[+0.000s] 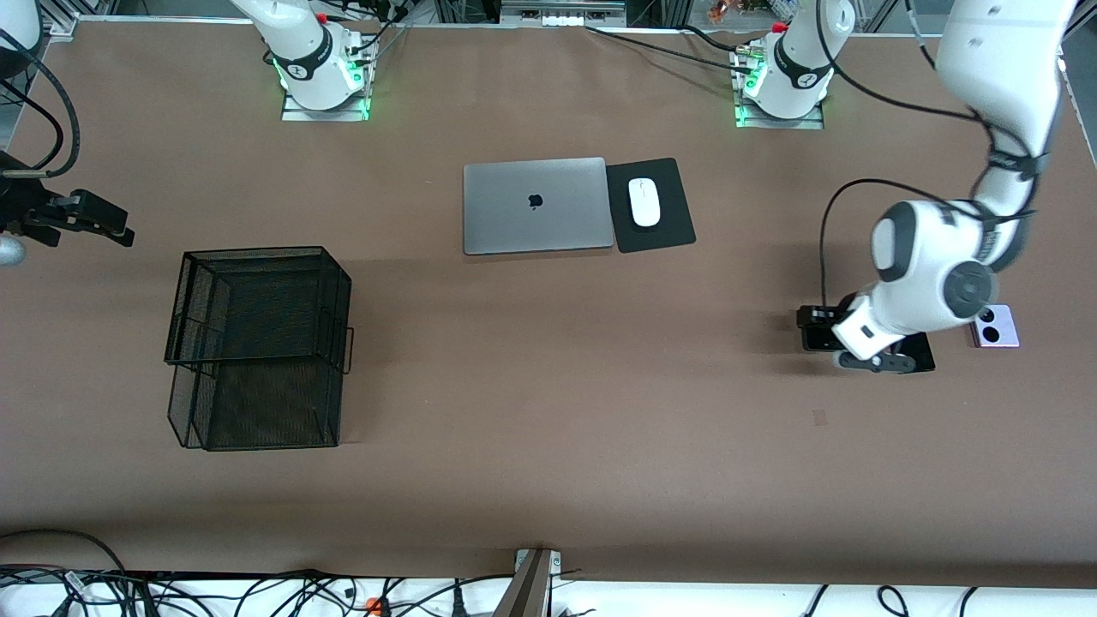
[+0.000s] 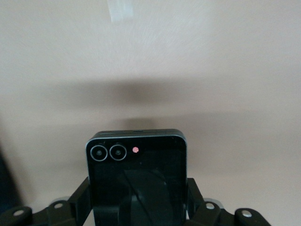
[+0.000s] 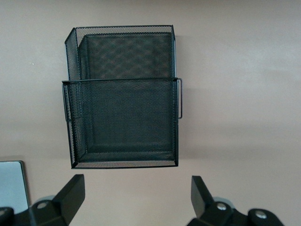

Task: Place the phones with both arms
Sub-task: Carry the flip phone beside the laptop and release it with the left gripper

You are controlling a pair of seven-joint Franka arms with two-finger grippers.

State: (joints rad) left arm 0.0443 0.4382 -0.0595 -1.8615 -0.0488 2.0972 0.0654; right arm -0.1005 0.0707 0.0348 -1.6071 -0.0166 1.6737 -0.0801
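my left pincer [image 2: 138, 207] is a little above the brown table [image 1: 548, 428], toward my left arm's end, its fingers [image 2: 80, 200] set on either side of a small squarish black phone [image 2: 136, 179] with two round lenses. just beside it lies a small squarish lavender-white phone [image 1: 996, 326]. my right pincer [image 3: 136, 195] hangs spread wide and holds nothing, above a black wire-mesh basket [image 3: 122, 94] at my right arm's end, that arm waiting.
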